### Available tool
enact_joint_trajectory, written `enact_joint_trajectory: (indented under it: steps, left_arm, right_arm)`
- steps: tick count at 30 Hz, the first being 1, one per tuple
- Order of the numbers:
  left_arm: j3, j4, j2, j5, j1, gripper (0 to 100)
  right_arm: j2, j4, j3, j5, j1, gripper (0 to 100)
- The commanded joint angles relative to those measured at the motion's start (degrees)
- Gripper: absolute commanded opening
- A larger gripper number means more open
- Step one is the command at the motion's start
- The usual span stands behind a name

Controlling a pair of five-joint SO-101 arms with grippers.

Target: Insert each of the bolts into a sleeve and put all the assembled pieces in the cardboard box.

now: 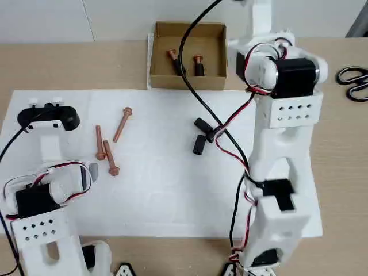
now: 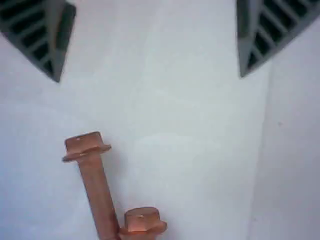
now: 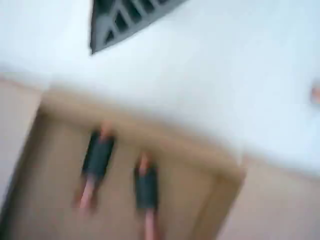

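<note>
**Three Bolts Still Loose**

The left hand (image 2: 150, 75) is held wide open just over the white sheet (image 1: 155, 190), and nothing is gripped in it. It is probably kept there because the three loose bolts (image 1: 111, 158) are lying close by, ready to be picked up.

A bit farther along the sheet, the black sleeves (image 1: 199, 144) are lying in a small heap, well apart from the bolts.

Farther back, the cardboard box (image 1: 172, 82) is set at the far edge of the sheet. Two finished pieces (image 1: 198, 65) are lying inside it, so the job looks partly done. The right hand (image 3: 127, 22) is held above the box. Whether it is open or shut cannot be told.

The sheet is spread on a wooden desk (image 1: 86, 63), most likely so small parts are easily seen. Scissors (image 1: 353, 80) are left on the right arm's side. A pale wall (image 1: 57, 17) is seen behind.
</note>
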Motion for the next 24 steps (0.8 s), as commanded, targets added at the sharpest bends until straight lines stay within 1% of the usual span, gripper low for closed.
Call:
enact_joint_trajectory:
  steps: [1, 4, 8, 10, 17, 19, 24]
  left_arm:
    - [-0.2, -1.1, -0.8, -0.3, 0.0, 22]
    - [-0.1, -1.1, -0.8, -0.3, 0.0, 22]
    - [-0.1, -1.1, -0.8, -0.3, 0.0, 22]
    - [-0.1, -1.1, -0.8, -0.3, 0.0, 22]
    - [-0.1, -1.1, -0.8, -0.3, 0.0, 22]
    - [-0.1, -1.1, -0.8, -0.3, 0.0, 22]
    - [-0.1, -1.1, -0.7, -0.3, 0.0, 22]
  right_arm:
    - [-11.2, 0.1, 17.0, 0.1, -0.6, 12.5]
    - [-15.3, -0.1, 29.9, 0.0, -2.5, 12.5]
    - [-16.0, -0.9, 40.6, -0.5, -7.3, 12.5]
    - [-16.0, -1.4, 43.6, -4.7, -8.7, 12.5]
    - [-16.0, -5.0, 52.1, -30.5, -10.7, 12.8]
    - [-16.0, -6.9, 54.5, -33.2, -11.8, 12.8]
    - [-16.0, -13.8, 62.1, -33.5, -13.9, 12.6]
